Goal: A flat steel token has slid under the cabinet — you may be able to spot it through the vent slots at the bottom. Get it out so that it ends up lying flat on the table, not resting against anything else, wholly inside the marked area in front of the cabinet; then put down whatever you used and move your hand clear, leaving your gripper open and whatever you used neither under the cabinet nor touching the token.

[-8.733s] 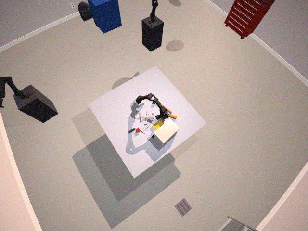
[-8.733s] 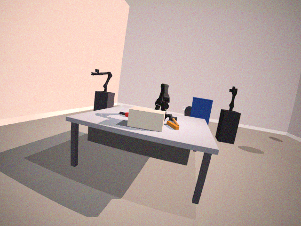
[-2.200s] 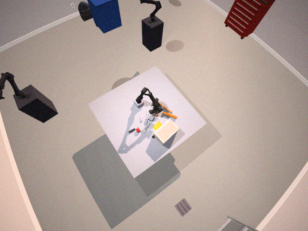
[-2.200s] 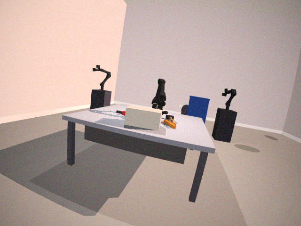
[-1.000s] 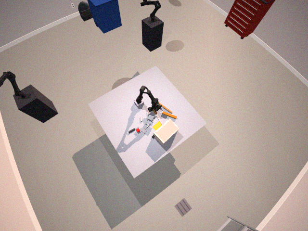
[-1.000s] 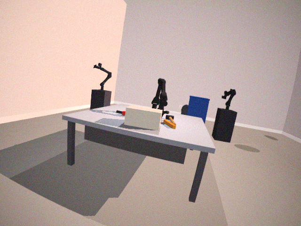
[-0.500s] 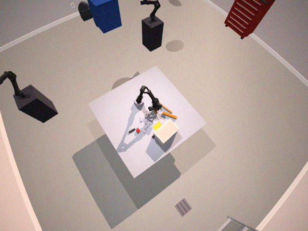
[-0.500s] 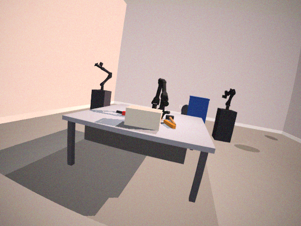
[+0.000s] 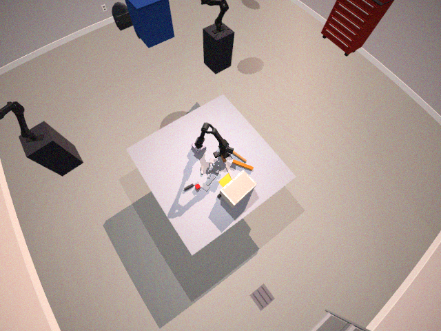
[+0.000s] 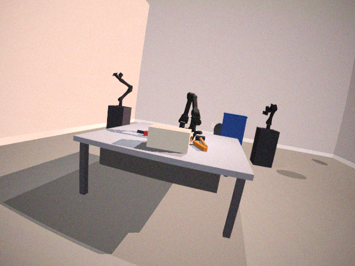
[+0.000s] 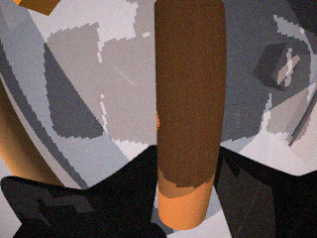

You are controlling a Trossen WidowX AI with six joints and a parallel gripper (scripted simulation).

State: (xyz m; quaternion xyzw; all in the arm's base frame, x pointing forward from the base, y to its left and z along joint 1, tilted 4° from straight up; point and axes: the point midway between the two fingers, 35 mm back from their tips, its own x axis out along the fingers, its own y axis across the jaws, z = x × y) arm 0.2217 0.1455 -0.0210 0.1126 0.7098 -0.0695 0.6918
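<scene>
My gripper [image 9: 223,158] [image 11: 188,166] is shut on a round orange handle [image 11: 190,99], which runs up through the middle of the wrist view. It is above the table, on the robot's side of the cabinet. A thin pale shaft [image 9: 227,169] shows between the gripper and the yellow patch; whether it belongs to the handle is unclear. The cream cabinet [image 9: 238,188] [image 10: 168,138] stands on the table [image 9: 192,235] [image 10: 221,157]. The yellow patch [image 9: 224,180] lies directly in front of it, apparently the marked area. I cannot make out the steel token; the space under the cabinet is hidden.
An orange bar [image 9: 242,165] [image 10: 199,146] and an orange stick [image 9: 239,156] [image 10: 202,141] lie beside the gripper. A red block [image 9: 197,186] [image 10: 146,133] touches or nearly touches a black rod [image 9: 188,187] [image 10: 140,131]. Grey shapes, perhaps shadows or flat pieces, lie between. A small dark object [image 9: 218,196] is at the cabinet's corner.
</scene>
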